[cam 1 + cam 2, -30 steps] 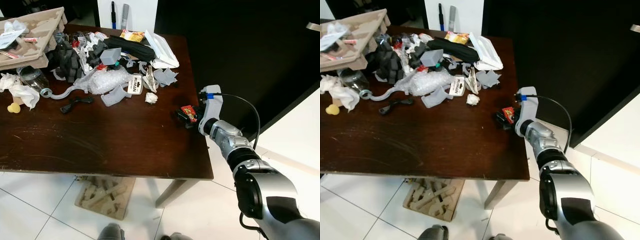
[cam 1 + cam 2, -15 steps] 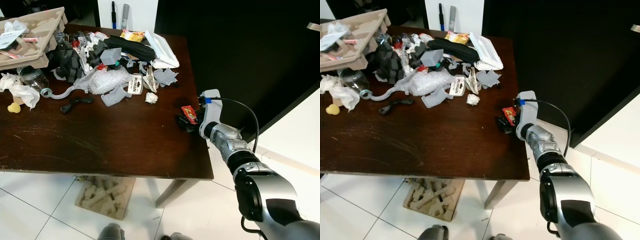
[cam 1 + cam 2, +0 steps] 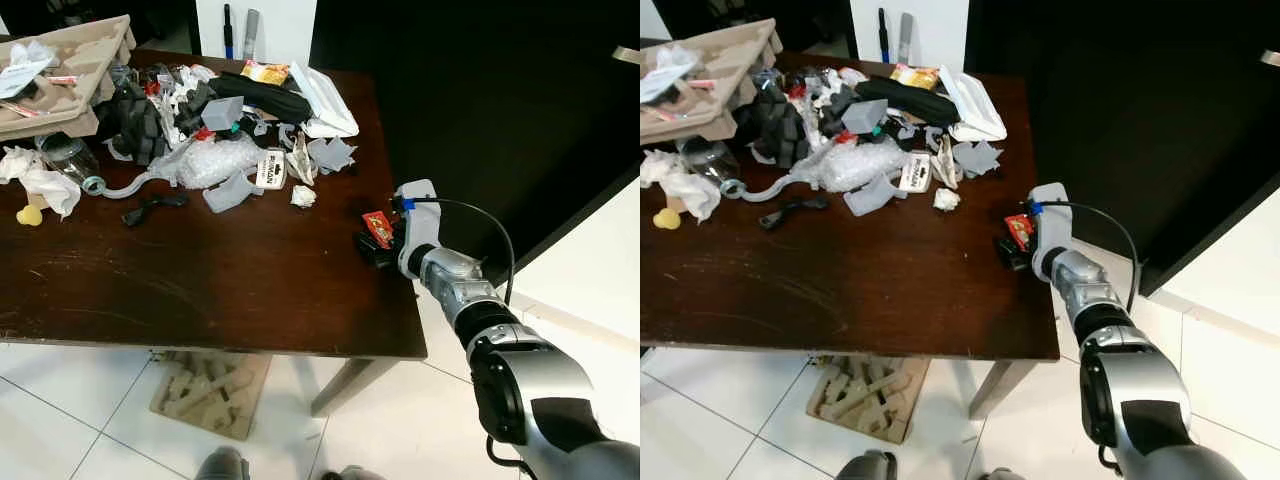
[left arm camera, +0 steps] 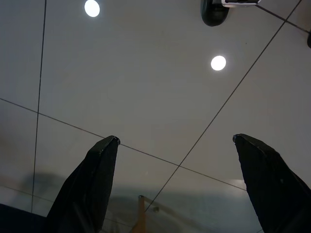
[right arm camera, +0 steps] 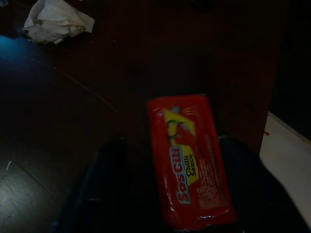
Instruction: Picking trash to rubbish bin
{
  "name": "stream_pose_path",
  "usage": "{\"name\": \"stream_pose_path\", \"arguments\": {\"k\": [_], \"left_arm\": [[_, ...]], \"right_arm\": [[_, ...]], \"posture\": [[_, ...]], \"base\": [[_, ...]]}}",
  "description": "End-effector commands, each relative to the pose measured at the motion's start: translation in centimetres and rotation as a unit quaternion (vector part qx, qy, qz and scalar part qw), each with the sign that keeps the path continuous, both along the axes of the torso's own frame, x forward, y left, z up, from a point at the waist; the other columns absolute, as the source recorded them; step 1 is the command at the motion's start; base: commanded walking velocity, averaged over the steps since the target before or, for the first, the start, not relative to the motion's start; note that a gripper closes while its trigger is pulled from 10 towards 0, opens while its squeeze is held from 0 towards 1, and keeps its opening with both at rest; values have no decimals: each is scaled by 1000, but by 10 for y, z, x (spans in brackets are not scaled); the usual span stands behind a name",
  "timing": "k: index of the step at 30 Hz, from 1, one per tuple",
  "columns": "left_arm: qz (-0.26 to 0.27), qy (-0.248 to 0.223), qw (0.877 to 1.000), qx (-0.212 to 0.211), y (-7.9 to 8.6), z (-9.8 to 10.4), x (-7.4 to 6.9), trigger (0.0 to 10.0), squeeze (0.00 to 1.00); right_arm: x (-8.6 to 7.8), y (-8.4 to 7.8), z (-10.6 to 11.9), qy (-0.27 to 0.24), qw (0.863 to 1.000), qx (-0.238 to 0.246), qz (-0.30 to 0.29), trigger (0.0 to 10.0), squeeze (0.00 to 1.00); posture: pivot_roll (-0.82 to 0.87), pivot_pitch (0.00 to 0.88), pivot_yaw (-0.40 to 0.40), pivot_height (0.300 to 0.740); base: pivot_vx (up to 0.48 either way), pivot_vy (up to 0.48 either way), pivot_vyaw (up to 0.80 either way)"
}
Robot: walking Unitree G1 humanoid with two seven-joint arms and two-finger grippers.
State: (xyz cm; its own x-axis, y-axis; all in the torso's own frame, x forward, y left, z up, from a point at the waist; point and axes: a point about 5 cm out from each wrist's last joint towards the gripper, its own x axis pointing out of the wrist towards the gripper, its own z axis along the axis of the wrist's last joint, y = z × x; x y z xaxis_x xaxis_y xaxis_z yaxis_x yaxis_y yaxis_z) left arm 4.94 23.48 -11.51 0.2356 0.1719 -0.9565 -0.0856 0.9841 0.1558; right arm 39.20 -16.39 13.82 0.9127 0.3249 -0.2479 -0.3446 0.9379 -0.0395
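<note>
Dark brown wooden table point(image 3: 230, 290) on a white tiled floor point(image 3: 80, 420), with a black wall behind its right side. Far half of the tabletop covered by a heap of mixed rubbish: moulded brown cardboard tray point(image 3: 65, 70) at the far left corner, black foam pieces point(image 3: 135, 120) beside it, long black pouch point(image 3: 262, 95), white plastic clamshell container point(image 3: 325, 100) at the far right corner, clear bubble wrap point(image 3: 215, 160) in the middle, grey moulded plastic parts point(image 3: 235, 190) and a black clip-shaped piece point(image 3: 152, 207) along the near edge of the heap. Crumpled white tissue point(image 3: 40, 185) and small yellow ball point(image 3: 28, 214) at the left edge. Small crumpled white paper wad point(image 3: 302, 195) lying alone, near the heap, between it and the right arm. Stack of brown cardboard packing point(image 3: 210, 392) on the floor under the table.

Silver right arm reaching in from the lower right, right gripper point(image 3: 378, 243) low over the table near the right edge. Small red chilli sauce sachet point(image 5: 190, 158) with yellow print lying lengthwise between the two black fingers point(image 5: 99, 187), in the right wrist view; fingers spread to either side of it, contact with the sachet not discernible. Sachet close to the table's right edge.

Left gripper point(image 4: 175, 184) with fingers point(image 4: 90, 187) parted wide, nothing between them, pointed down at the tiled floor with round lights reflected in it.
</note>
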Motion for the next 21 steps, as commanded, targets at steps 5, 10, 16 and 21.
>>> {"name": "stream_pose_path", "arguments": {"k": [5, 10, 16, 21], "left_arm": [[6, 20, 1000, -8, -4, -3, -16, 10000, 0], [9, 21, 1000, -8, -5, -3, -17, 10000, 0], [13, 22, 1000, -8, -5, -3, -17, 10000, 0], [15, 20, 1000, -6, -4, -3, -16, 10000, 0]], "right_arm": [[-13, -3, -31, 73, 997, -31, 7, 0, 0], [-15, -4, -36, 95, 995, -39, 9, 0, 0], [-16, -2, -36, 98, 995, -34, 16, 0, 0], [-13, 2, -30, 79, 997, -9, 26, 0, 0]], "posture": [[265, 214, -99, 740], [265, 214, -99, 740], [271, 209, -104, 740], [273, 206, -104, 740]], "base": [[0, 0, 0], [0, 0, 0], [0, 0, 0], [0, 0, 0]]}}
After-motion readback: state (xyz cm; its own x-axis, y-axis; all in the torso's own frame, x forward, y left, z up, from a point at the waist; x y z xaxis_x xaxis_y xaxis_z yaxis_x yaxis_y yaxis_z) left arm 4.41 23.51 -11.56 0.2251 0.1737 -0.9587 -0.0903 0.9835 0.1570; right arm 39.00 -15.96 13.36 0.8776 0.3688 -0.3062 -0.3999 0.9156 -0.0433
